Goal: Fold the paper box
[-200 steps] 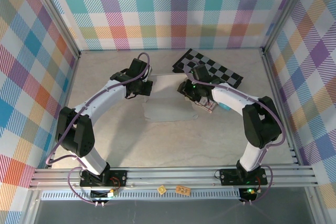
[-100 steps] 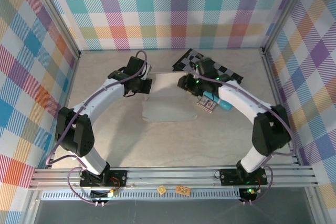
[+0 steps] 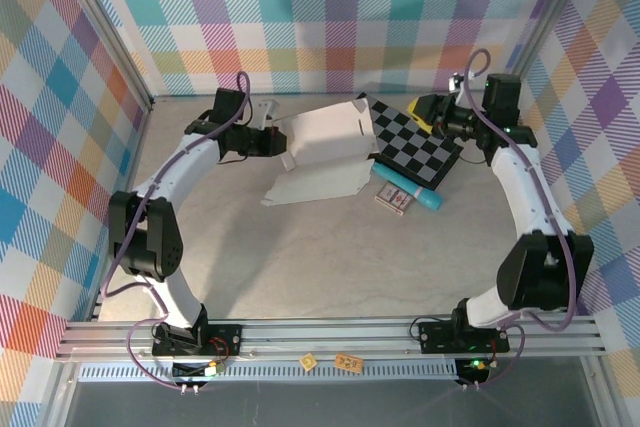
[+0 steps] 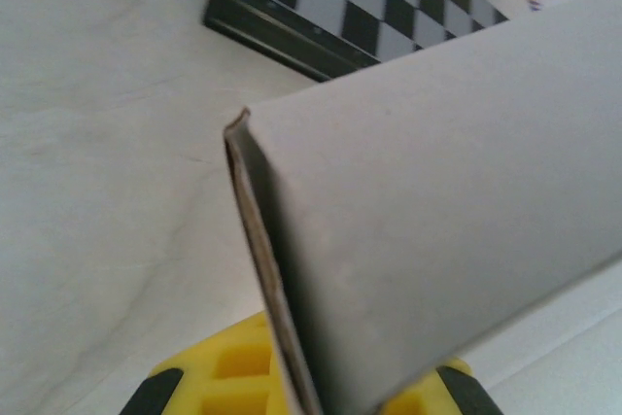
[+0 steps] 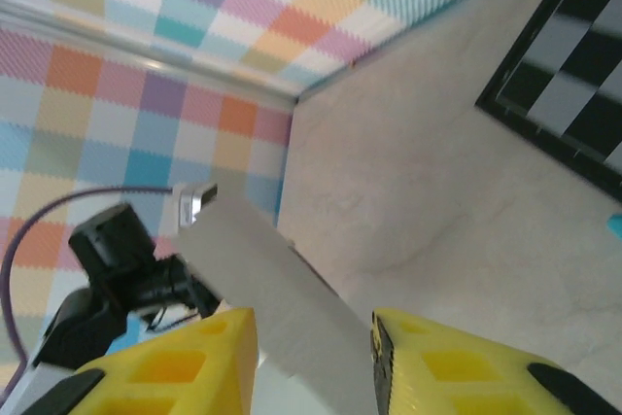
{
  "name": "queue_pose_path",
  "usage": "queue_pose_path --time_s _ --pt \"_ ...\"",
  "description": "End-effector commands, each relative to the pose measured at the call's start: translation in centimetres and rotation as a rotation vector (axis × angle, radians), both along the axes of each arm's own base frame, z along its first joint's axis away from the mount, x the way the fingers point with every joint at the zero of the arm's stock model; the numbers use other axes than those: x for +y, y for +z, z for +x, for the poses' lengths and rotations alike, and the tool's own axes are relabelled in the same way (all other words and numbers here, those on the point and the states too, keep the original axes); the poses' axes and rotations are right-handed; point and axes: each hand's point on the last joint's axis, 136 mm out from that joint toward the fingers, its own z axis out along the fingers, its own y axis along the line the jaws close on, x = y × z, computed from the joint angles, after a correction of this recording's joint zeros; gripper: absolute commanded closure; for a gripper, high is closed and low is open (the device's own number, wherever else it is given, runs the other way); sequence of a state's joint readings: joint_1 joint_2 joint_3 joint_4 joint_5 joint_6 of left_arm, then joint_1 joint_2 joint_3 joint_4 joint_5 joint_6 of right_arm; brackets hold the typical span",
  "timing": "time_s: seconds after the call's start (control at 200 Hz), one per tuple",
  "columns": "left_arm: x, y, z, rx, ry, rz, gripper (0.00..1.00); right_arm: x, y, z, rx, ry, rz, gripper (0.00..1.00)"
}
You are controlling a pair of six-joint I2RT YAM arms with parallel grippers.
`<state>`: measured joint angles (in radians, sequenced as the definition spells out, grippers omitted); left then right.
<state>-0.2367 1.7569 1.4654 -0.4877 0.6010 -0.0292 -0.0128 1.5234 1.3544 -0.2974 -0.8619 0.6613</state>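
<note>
Lab test cell: plaid backdrop walls (image 3: 330, 17), aluminium rail frame (image 3: 330, 335).

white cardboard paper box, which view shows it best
Top external: the whole white cardboard paper box, one panel tilted up. Left wrist has one panel close up; right wrist a narrow strip of it.

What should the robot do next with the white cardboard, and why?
Probably move the open right gripper toward the free edge of the paper box. The left gripper pinches one edge, and a panel stands tilted up beside the checkerboard, with the right gripper apart from it, so a fold likely needs that second hold.
</note>
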Motion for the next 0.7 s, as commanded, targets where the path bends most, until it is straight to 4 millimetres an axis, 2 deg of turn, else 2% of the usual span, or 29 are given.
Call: queue_pose_path --time_s 0.0,0.17,0.39,0.695 --pt "-1.8 1.7 -0.5 -0.006 -0.118 -0.113 1.0 2.5 -0.2 -1.7 -0.05 0.238 0.095 0.63" --pt "-1.8 0.8 -0.3 0.021 -0.112 -0.105 1.0 3.6 -0.3 -1.9 -0.1 0.311 0.064 0.64" --pt "-1.7 0.3 -0.2 0.027 -0.101 -0.085 1.0 6.2 -0.2 -2.0 -0.135 0.388 0.046 0.66" --pt "-1.8 0.2 0.2 0.031 -0.098 -0.088 1.0 7.3 -0.6 -2.2 -0.141 0.422 0.021 0.69"
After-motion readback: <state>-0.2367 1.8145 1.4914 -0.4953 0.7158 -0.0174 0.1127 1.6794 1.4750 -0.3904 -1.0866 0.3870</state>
